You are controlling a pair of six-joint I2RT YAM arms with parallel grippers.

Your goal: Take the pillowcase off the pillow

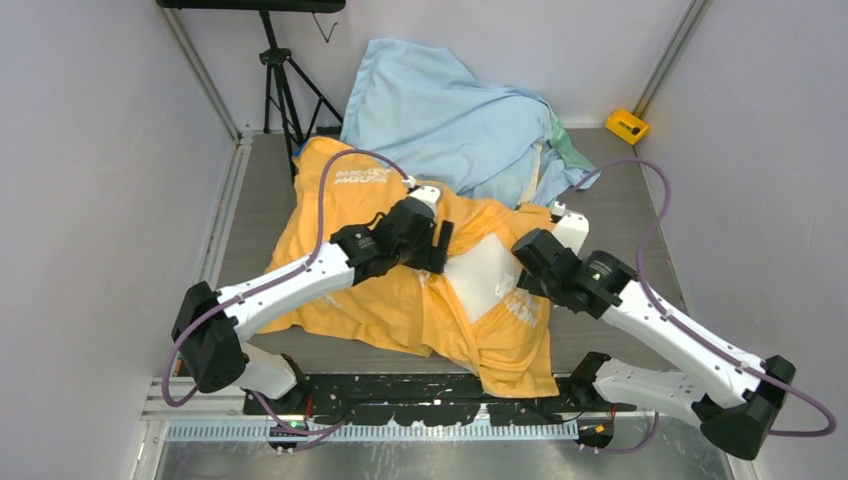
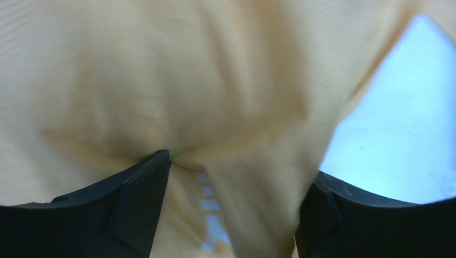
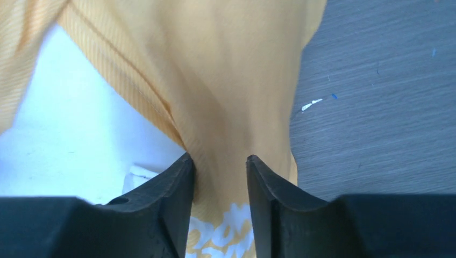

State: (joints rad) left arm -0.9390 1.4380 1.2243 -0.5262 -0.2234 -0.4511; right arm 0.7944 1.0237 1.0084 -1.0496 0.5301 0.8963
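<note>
The pillowcase lay spread across the middle of the tabletop, rumpled, its near end hanging towards the near edge. The pillow showed white through an opening right of centre. The cover looked thin, light and limp: it creased wherever it was touched and would likely slide over the plump filling rather than lift it. A fold at the hem of the opening seemed the best place to pinch, with the pillow held back by the other arm.

The right fingers had closed in on such a fold beside the opening, and the cloth lay in the gap between them and ran on behind one of them, not yet pinched. The left fingers stood spread wide, a loose fold hanging between them unpinched.

White lettering in two lines sat near the cover's far left corner, too small to read with certainty. More white print lay just below the right fingers, partly hidden and illegible. A pale blue cloth was heaped at the far edge.
</note>
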